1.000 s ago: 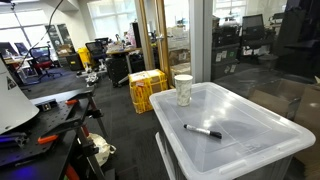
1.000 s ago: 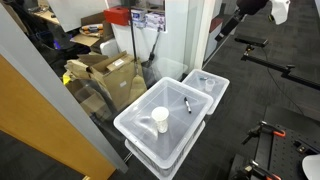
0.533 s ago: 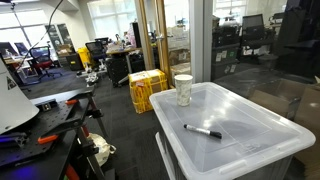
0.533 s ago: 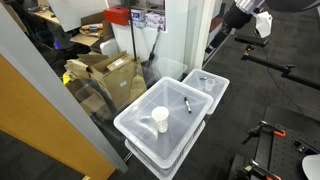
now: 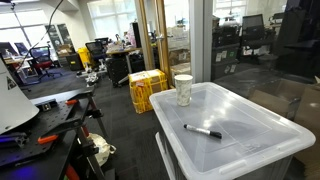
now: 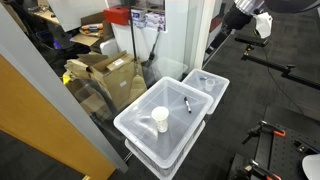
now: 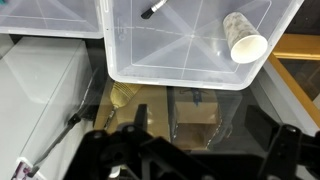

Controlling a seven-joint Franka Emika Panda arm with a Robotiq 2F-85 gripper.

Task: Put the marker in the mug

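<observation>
Clear lidded bins (image 6: 140, 128) are set beside a glass wall (image 6: 100, 105). A yellow crate (image 5: 147, 90) is seen on the floor, and cardboard boxes (image 6: 108, 72) are piled behind the glass.

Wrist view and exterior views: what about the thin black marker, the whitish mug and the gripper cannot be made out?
- Thin black marker: in the wrist view the top edge cuts it off.
- Whitish cylindrical mug: in an exterior view its own wall hides the inside.
- Dark gripper: in the wrist view the bottom edge cuts it; only silhouettes show.
</observation>
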